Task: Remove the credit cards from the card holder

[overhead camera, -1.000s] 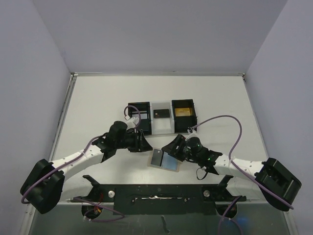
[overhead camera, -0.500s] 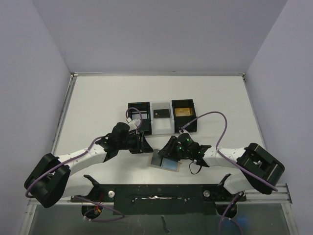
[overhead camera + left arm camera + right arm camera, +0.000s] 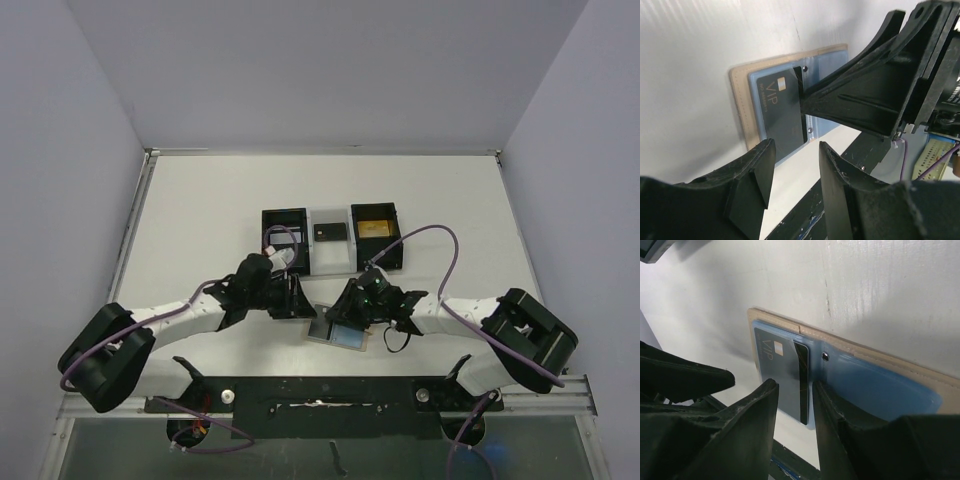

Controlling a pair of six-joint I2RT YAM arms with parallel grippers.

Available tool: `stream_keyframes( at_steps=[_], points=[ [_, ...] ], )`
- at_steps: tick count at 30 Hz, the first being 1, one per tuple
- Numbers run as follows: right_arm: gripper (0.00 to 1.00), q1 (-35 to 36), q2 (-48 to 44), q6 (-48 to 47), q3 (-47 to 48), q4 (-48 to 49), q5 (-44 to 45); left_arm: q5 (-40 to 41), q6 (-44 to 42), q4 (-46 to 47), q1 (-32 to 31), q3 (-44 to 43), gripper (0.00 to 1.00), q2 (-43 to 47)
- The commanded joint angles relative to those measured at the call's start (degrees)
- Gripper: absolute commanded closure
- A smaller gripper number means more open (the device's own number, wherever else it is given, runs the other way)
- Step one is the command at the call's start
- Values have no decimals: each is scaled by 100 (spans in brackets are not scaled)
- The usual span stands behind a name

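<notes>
Card holder (image 3: 350, 336) lies open and flat on the table (image 3: 200, 220), near the middle of the near edge, blue-grey panels facing up. A round snap (image 3: 825, 356) sits between the two panels.

A dark card (image 3: 782, 112) marked "VIP" rests in the panel toward the left arm, its black-striped edge toward the fold.

Left gripper (image 3: 300, 298): low over the table just beside the holder's left edge, jaws moderately apart, nothing between them.

Right gripper (image 3: 345, 308): over the holder from the other side, tips at the striped edge of the card. Jaws are narrow, with a slim gap through which the card shows. Cannot tell whether the tips touch the card.

The two grippers face each other closely across the card.

Black tray (image 3: 266, 232) stands beyond the holder, toward the table's centre. There is a gold card (image 3: 375, 229) in its right compartment and a small dark item (image 3: 330, 232) in the middle one.
</notes>
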State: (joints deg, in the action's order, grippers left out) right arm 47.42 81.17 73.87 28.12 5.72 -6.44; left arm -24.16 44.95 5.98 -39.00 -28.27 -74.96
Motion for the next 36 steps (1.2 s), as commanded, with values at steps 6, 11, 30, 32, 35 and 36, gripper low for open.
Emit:
stream_keyframes(
  at_steps=[6, 11, 30, 32, 35, 36],
  points=[
    [68, 40, -41, -256, 368, -610, 297, 108, 297, 760, -283, 105, 64, -467],
    [71, 40, 86, -282, 370, -489, 149, 162, 635, 1212, -339, 403, 68, -531],
    [80, 38, 340, -702, 742, -511, -79, 35, 502, 1078, -371, 348, 88, -695],
    [84, 39, 317, -739, 756, -532, -71, 43, 497, 1049, -371, 340, 89, -689],
    [91, 40, 257, -766, 748, -539, -54, 44, 492, 1001, -371, 310, 91, -682],
    [94, 33, 245, -772, 740, -537, -56, 43, 482, 968, -371, 294, 92, -694]
  ],
)
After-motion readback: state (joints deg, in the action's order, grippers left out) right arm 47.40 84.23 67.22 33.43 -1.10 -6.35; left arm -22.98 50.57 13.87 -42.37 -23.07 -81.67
